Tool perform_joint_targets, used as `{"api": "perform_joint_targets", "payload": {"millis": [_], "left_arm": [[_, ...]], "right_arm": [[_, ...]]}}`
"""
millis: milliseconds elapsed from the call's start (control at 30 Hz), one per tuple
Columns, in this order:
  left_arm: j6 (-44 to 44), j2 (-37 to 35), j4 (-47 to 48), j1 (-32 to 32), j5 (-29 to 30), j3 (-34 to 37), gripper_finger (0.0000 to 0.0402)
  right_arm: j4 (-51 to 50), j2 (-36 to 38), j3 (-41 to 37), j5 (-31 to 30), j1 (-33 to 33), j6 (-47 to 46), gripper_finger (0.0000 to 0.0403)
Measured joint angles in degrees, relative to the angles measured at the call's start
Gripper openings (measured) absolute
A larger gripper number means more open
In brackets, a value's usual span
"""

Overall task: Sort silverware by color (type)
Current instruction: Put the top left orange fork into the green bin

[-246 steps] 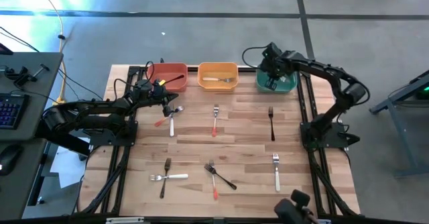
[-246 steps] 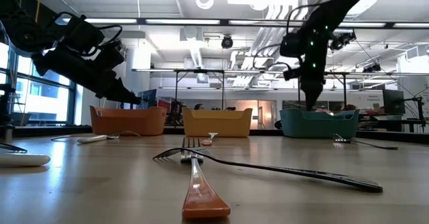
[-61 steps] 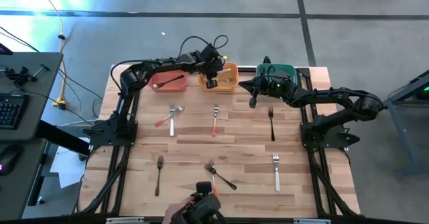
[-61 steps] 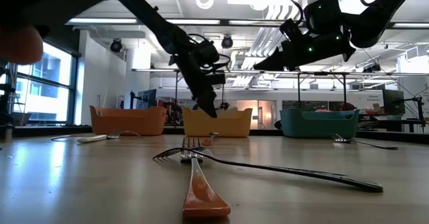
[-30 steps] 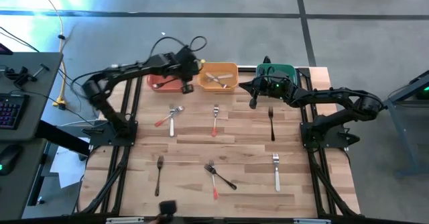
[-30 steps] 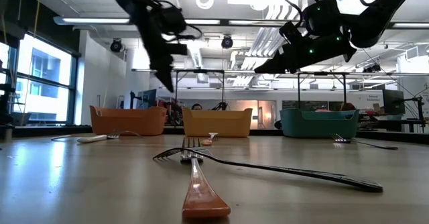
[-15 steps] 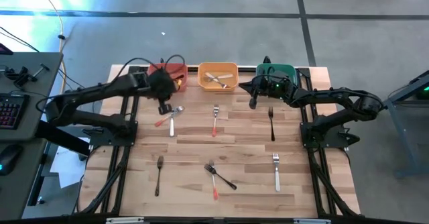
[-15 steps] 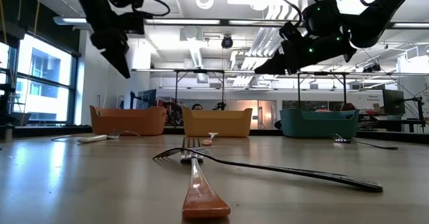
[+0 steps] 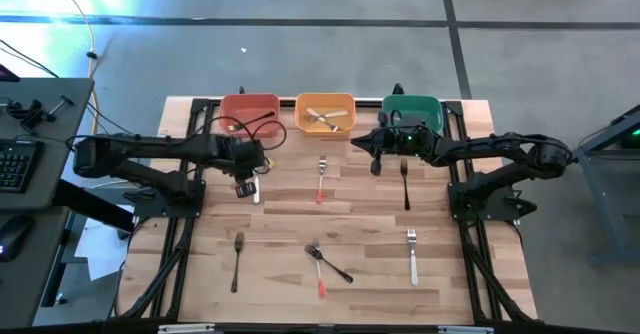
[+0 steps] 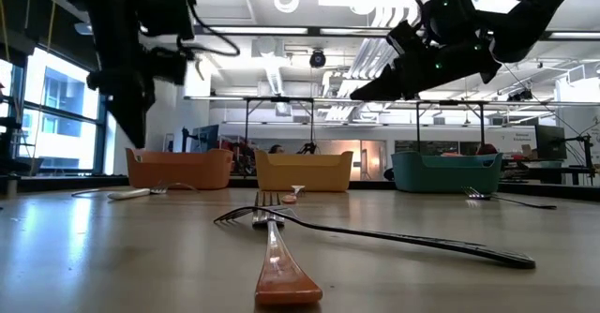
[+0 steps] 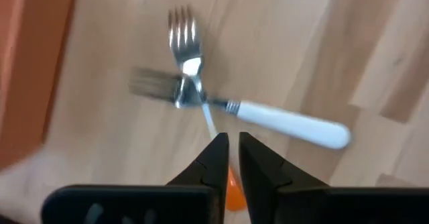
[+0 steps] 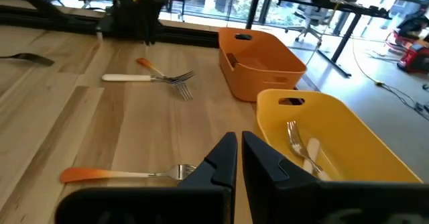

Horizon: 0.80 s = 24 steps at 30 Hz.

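On the wooden table (image 9: 290,274) stand three bins at the far edge: red bin (image 9: 249,107), yellow bin (image 9: 324,114) with pale forks in it, green bin (image 9: 411,107). Loose forks lie scattered in front of them. The left gripper (image 9: 245,186) hangs just above a crossed pair near the red bin, its fingers a narrow slit apart and holding nothing: a red fork lying over a white fork. The right gripper (image 9: 376,165) hovers closed and empty near the green bin, beside a dark fork (image 9: 404,182). These forks look light, stiff and slick; I would pinch the white one mid-handle, clear of the crossing tines.
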State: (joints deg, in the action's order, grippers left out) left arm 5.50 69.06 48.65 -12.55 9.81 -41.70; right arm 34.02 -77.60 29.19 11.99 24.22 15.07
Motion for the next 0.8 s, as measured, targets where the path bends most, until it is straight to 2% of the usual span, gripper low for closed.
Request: {"api": "perform_joint_targets", "payload": {"millis": [467,800], "left_arm": [[-2.99,13.98,-3.71,-7.14,0.66,0.36,0.012],[-6.22,16.71,-5.24,-10.42,-2.61,0.42,0.0126]], "right_arm": [[-0.5,0.0,0.0,-0.13,0.09,0.0,0.0007],[-0.54,0.0,0.0,-0.09,0.09,0.0,0.0007]]}}
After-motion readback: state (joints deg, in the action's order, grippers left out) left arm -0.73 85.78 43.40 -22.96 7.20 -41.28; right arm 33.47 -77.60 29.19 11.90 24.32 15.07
